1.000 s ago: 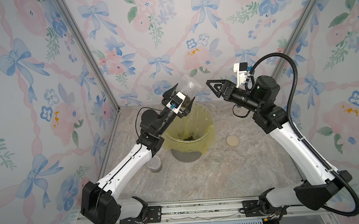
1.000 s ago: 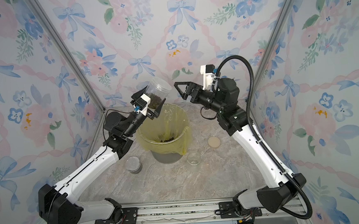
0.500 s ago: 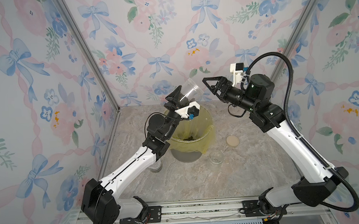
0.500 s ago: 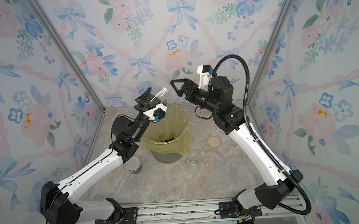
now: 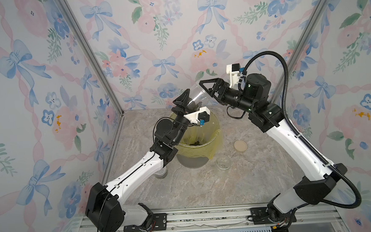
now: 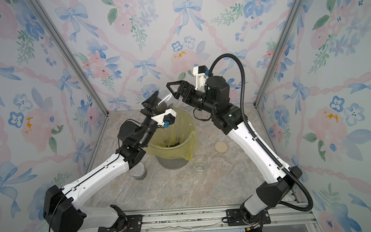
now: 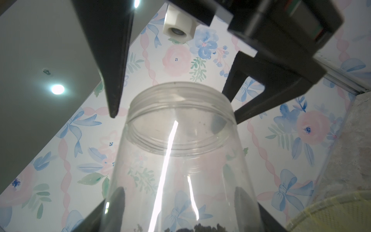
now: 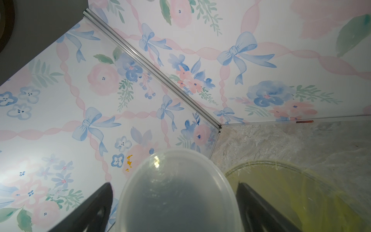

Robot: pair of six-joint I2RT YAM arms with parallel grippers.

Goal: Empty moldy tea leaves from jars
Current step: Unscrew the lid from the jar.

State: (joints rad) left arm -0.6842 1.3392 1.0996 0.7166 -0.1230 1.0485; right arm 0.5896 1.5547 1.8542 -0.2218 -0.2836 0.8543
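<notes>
Left jar (image 5: 161, 173) stands on the table (image 5: 239, 184), half hidden under my left forearm; I cannot tell its contents.

My left gripper (image 5: 189, 103) is clamped on the held jar (image 5: 199, 98), fingers (image 7: 118, 200) pressed on its base end. This jar is in the air above the bin (image 5: 191, 162), tilted, mouth up and toward my right gripper. Leaves (image 6: 161, 104) sit at its base end.

A clump (image 5: 196, 143) of leaves lies in the bin, on the yellow bag.

My right gripper (image 5: 205, 90) is spread wide, jaws on either side of the held jar's mouth. One finger (image 7: 113, 112) stands just clear of the rim; whether the other touches, I cannot tell.

Empty jar (image 5: 223, 162) is upright on the table just right of the bin. Lid (image 5: 240, 145) lies flat near it, apart.
</notes>
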